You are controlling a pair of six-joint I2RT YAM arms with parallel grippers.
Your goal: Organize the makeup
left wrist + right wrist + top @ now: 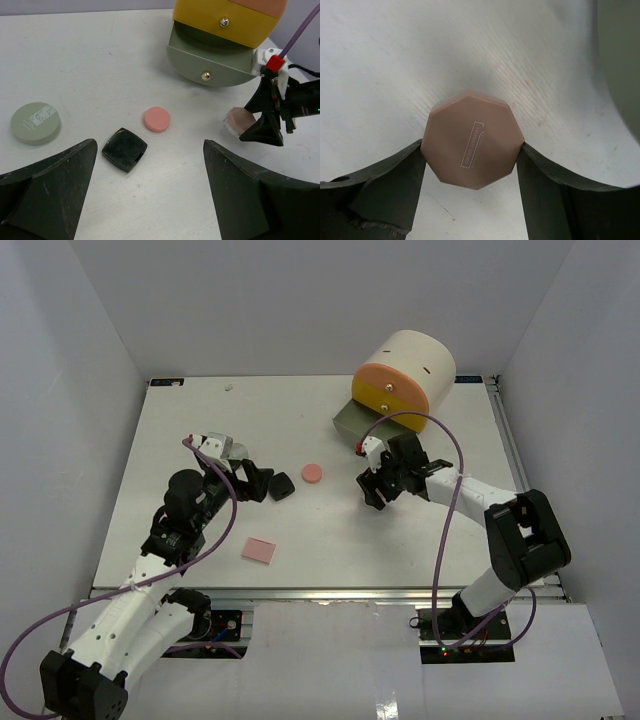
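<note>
Top: the right gripper (378, 485) sits near the open drawer (350, 425), seemingly carrying a piece to stow; next it must clear the drawer's front.

Left wrist: the left gripper (151, 143) is spread (idle) above the black case (124, 149).

Right wrist: the compact (472, 146) is pinched between both fingers, low over the table.

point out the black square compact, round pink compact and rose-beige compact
black square compact (124, 149): left wrist view, lid middle
round pink compact (157, 119): left wrist view, top centre
rose-beige compact (472, 146): right wrist view, printed top face
</note>
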